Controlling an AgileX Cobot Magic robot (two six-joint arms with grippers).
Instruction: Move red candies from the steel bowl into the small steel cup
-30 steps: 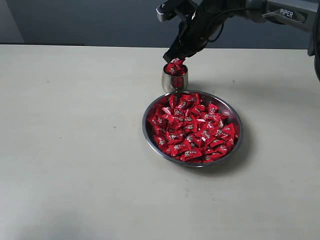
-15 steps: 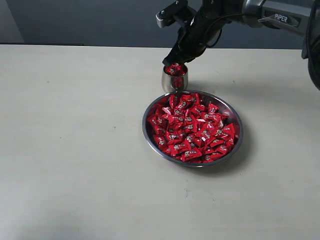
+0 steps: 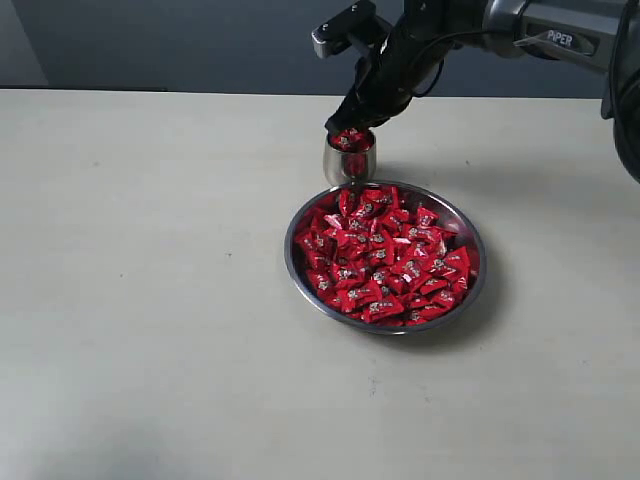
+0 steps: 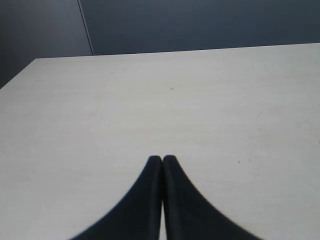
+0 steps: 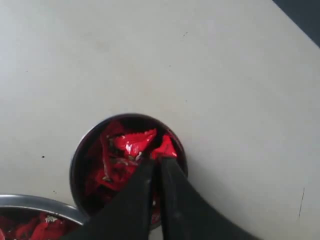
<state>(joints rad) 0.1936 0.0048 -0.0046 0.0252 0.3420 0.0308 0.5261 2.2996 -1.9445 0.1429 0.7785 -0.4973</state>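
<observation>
Our right hand [image 5: 159, 152] at the small steel cup [image 3: 350, 166], its grip we cannot tell, left hand [image 4: 162, 158] closed, steel bowl [image 3: 289, 258] just beside the cup

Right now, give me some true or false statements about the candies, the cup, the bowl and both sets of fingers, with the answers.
1. The small steel cup holds red candies. True.
2. The steel bowl is empty. False: it is heaped with red candies.
3. The right fingers are at the cup's mouth. True.
4. The left fingers grip a candy. False: they are shut together, empty, over the table.
5. The cup stands inside the bowl. False: it stands on the table beside the bowl.
</observation>
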